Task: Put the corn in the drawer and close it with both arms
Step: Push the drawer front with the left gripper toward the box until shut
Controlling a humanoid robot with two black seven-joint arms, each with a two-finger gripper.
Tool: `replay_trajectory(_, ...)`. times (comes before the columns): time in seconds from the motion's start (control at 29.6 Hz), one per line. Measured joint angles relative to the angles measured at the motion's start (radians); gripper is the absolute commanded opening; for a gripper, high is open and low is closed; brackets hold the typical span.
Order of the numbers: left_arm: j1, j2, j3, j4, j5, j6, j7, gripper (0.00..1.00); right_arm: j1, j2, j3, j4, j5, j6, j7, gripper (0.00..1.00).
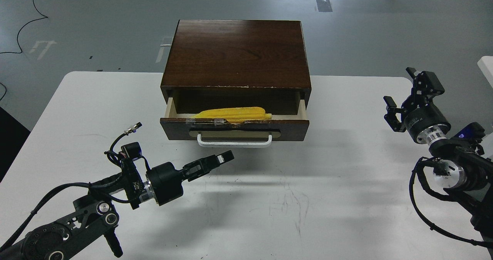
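Yellow, one corn (233,114) lies in one open drawer (235,128); left gripper (223,158) looks closed, right gripper (400,94) spread apart.

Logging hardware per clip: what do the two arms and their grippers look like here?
Both arms are black with silver joint rings. The left gripper has slim black fingers on a round black wrist body, with loose black cables looping around it. The right gripper is black with faint white lettering on its cylindrical base and a cable looping below.

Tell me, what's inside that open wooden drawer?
A long bright yellow corn cob lies inside the dark brown wooden drawer, near its front. The drawer's front panel hides the cob's lower side, and the back is in shadow.
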State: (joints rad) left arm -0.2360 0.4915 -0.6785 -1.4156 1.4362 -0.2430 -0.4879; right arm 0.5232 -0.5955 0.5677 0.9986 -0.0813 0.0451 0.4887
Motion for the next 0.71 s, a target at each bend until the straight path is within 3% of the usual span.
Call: replay_trajectory(0.71, -0.030, -0.005, -0.010, 0.021, -0.003, 0.007, -0.001, 0.00, -0.011, 0.000, 0.000, 0.000, 0.000, -0.001, 0.000, 1.00)
